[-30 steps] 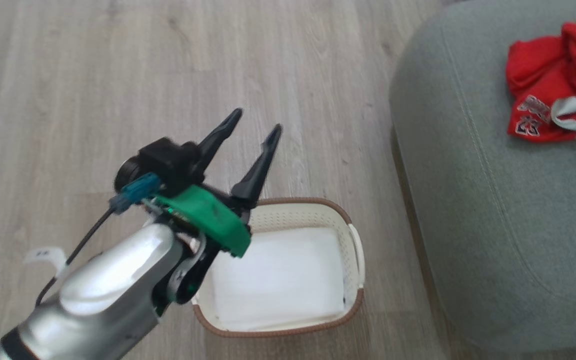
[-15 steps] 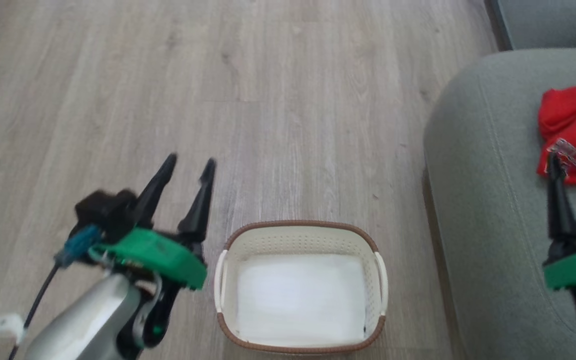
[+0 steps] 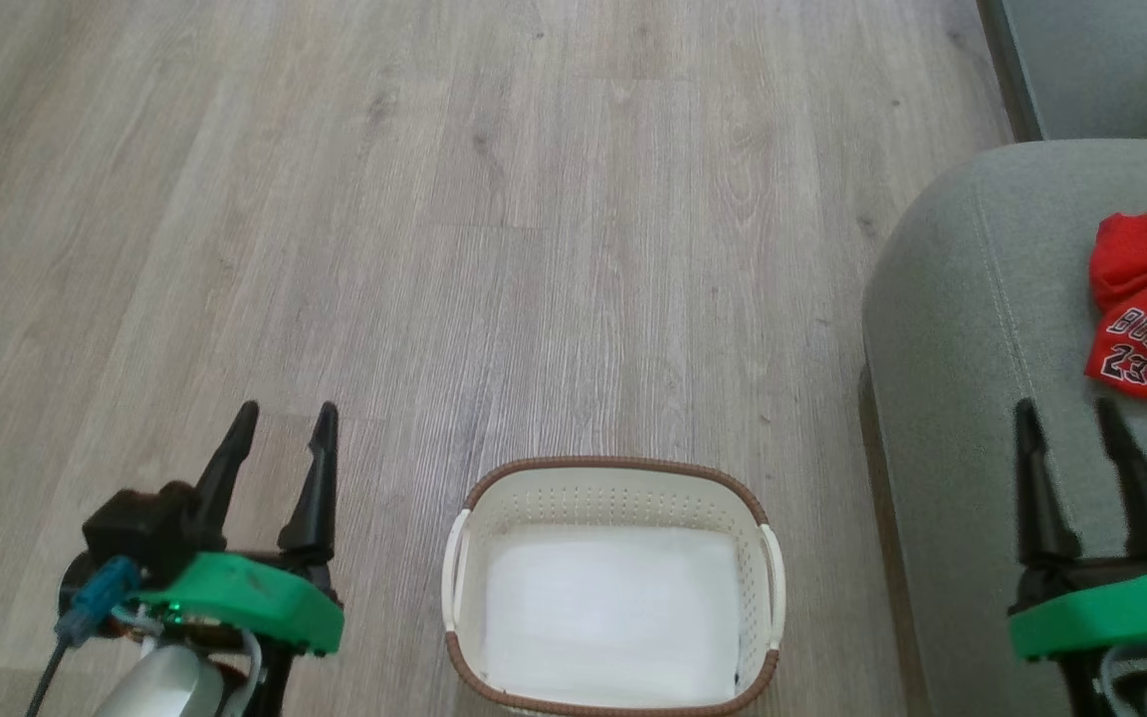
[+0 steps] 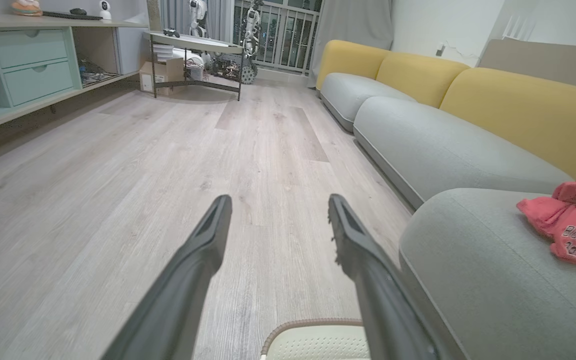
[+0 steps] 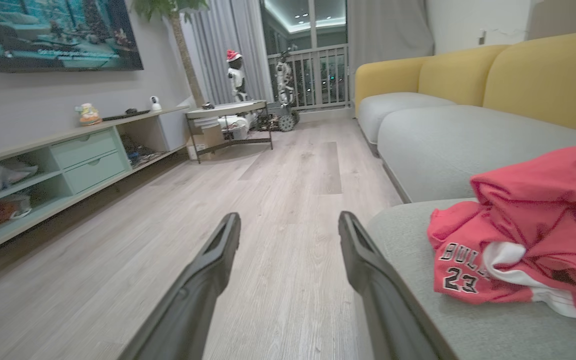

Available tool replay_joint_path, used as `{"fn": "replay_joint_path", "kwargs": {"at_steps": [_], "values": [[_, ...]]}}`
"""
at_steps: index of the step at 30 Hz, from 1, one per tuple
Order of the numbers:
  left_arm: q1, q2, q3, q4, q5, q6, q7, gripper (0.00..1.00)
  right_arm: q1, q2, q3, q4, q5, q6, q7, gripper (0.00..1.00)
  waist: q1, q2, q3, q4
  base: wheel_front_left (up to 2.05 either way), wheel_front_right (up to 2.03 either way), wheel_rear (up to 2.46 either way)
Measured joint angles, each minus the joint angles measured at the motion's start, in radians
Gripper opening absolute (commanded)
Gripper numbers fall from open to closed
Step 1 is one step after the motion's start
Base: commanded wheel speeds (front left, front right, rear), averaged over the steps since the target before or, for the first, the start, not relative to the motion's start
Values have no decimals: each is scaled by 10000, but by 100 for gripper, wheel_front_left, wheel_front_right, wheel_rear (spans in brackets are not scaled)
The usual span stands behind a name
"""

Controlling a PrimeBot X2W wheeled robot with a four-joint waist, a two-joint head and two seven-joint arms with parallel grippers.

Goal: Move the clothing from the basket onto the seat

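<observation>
Left end effector (image 3: 287, 408) spread beside basket (image 3: 613, 464) holding white sheet (image 3: 613, 612); clothing (image 3: 1136, 289) on seat (image 3: 962, 378).

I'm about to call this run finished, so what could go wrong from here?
1. The right gripper, open, hovers over the seat just short of the red jersey; a forward move could snag it and drag it off.
2. The white sheet lying in the basket might be mistaken for clothing and grabbed.
3. The basket stands on the floor close to the open left gripper; a swing or a drive could knock it.
</observation>
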Motion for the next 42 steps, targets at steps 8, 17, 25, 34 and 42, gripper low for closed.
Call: {"fn": "replay_joint_path", "kwargs": {"at_steps": [8, 17, 25, 34, 42], "values": [[421, -640, 978, 571, 1011, -738, 0, 100, 1, 40, 466, 508, -144, 0, -240, 100, 0, 0, 4, -55, 0, 0, 0], [500, -1195, 1766, 930, 1722, -1340, 0, 100, -17, 48, 629, 738, -138, 0, -341, 100, 0, 0, 22, -156, 0, 0, 0], [733, -1645, 1960, 1592, 2008, -1707, 58, 0, 80, 117, 746, 1396, -94, 0, -376, 0, 0, 0, 50, -217, 0, 0, 0], [917, -1793, 2044, 1743, 1285, -1776, 236, 0, 183, 128, 756, 1521, 702, 0, -196, 0, 0, 0, 36, -269, 0, 0, 0], [905, -1893, 2291, 1789, 543, -1942, 493, 0, 169, 224, 738, 1628, 1544, 0, 15, 0, 0, 0, 23, -321, 0, 0, 0]]}}
